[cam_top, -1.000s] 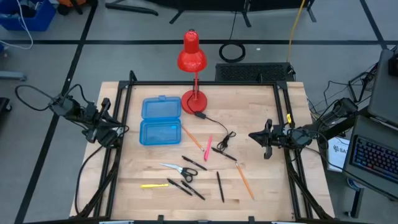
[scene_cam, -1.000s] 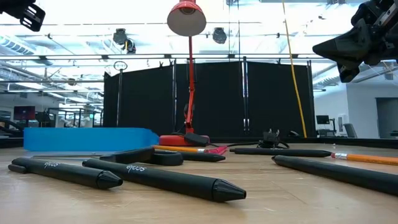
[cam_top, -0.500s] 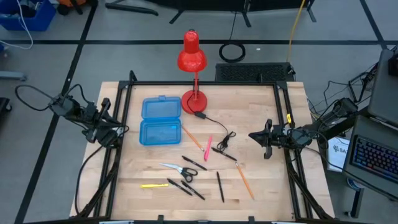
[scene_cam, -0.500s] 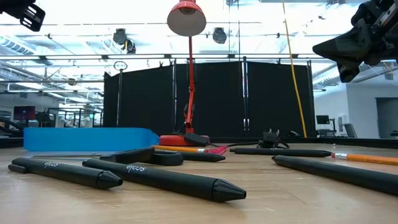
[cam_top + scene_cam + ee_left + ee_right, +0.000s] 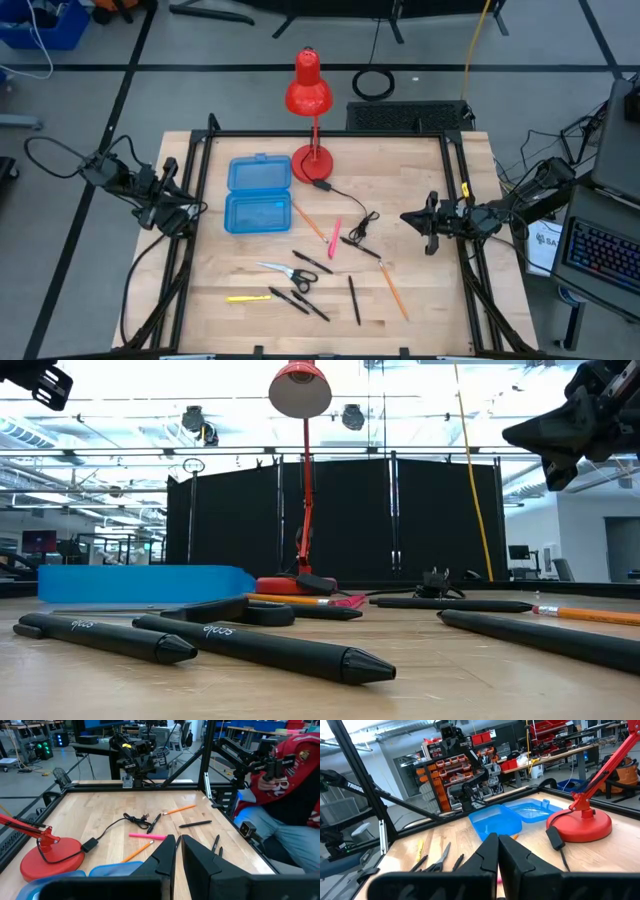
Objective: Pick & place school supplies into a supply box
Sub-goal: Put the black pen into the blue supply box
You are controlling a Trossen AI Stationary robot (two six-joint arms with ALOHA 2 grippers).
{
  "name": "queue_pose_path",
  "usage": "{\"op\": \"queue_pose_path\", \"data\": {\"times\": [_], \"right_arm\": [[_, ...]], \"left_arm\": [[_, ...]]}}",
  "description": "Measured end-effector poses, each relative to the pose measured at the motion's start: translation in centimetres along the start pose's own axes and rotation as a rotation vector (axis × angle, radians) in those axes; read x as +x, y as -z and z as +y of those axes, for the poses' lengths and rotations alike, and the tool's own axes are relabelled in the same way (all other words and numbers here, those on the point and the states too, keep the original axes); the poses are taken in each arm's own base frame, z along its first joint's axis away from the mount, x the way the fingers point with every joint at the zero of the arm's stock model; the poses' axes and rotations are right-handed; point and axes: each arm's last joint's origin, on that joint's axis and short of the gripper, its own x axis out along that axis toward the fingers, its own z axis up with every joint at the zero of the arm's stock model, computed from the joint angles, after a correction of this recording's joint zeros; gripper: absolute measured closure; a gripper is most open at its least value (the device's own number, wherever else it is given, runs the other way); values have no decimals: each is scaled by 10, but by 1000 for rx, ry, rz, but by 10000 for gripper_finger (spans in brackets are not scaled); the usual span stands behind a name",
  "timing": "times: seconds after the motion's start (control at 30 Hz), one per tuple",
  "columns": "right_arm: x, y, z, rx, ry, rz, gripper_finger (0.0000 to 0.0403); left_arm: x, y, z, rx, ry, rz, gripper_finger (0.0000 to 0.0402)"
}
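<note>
The supply box (image 5: 258,195), translucent blue, lies with its lid open at the table's far left. The school supplies lie loose on the wood in front of it: orange pencils (image 5: 308,222) (image 5: 394,290), a pink pencil (image 5: 335,238), a yellow pencil (image 5: 248,297), black pens (image 5: 354,300) (image 5: 312,262) and scissors (image 5: 285,272). My left gripper (image 5: 193,210) hovers at the table's left edge beside the box. A narrow slit shows between its fingertips (image 5: 178,842), and nothing is in it. My right gripper (image 5: 404,217) hovers at the right edge, shut and empty (image 5: 498,839).
A red desk lamp (image 5: 310,100) stands at the far middle. Its black cord (image 5: 350,215) trails among the pencils. A black frame rail (image 5: 330,134) borders the table. A person in a red sleeve (image 5: 295,765) sits beyond the near edge.
</note>
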Motion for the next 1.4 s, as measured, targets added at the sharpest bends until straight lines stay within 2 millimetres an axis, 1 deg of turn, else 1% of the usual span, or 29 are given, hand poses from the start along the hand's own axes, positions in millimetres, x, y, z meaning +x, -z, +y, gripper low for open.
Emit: {"op": "queue_pose_path", "data": {"times": [0.2,0.3,0.53,0.73,0.83,0.93,1.07,1.2,1.4], "right_arm": [[0,0,0,1,0,-1,403],[1,-2,0,-54,2,-15,403],[1,-17,1,-12,-2,-150,403],[1,-20,0,-166,25,-173,403],[2,-20,0,-192,34,-173,403],[3,-18,-3,-271,119,-154,403],[5,-15,-8,-318,215,-119,403],[7,-11,-11,-329,226,-87,403],[13,-11,-20,-324,333,-87,403]], "left_arm": [[0,0,0,0,0,0,364],[0,0,0,0,0,0,364],[0,0,0,0,0,0,364],[0,0,0,0,0,0,364],[0,0,0,0,0,0,364],[0,0,0,0,0,0,364],[0,0,0,0,0,0,364],[0,0,0,0,0,0,364],[0,0,0,0,0,0,364]]}}
